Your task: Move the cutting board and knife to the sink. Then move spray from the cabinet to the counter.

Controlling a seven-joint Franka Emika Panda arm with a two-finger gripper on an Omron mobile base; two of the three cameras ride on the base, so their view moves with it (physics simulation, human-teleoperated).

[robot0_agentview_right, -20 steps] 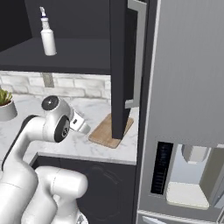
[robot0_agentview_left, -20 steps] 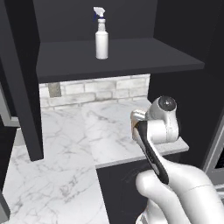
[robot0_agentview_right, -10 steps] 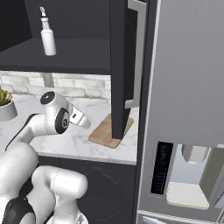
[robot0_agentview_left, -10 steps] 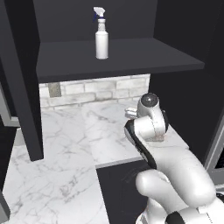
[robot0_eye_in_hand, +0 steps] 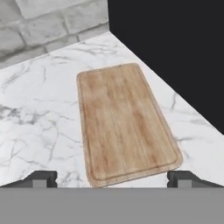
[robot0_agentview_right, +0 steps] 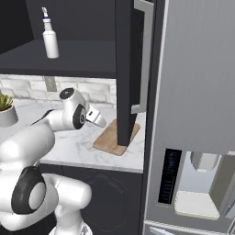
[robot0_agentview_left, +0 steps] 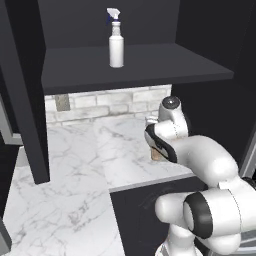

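Hovering above the cutting board (robot0_eye_in_hand: 124, 122), end effector (robot0_eye_in_hand: 113, 178) spread fully wide, empty, touching nothing.

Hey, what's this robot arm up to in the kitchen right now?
The arm has its open gripper pointed at the cutting board, which lies flat on the marble counter, untouched. Nothing is held. The spray bottle stands upright on the cabinet shelf above.
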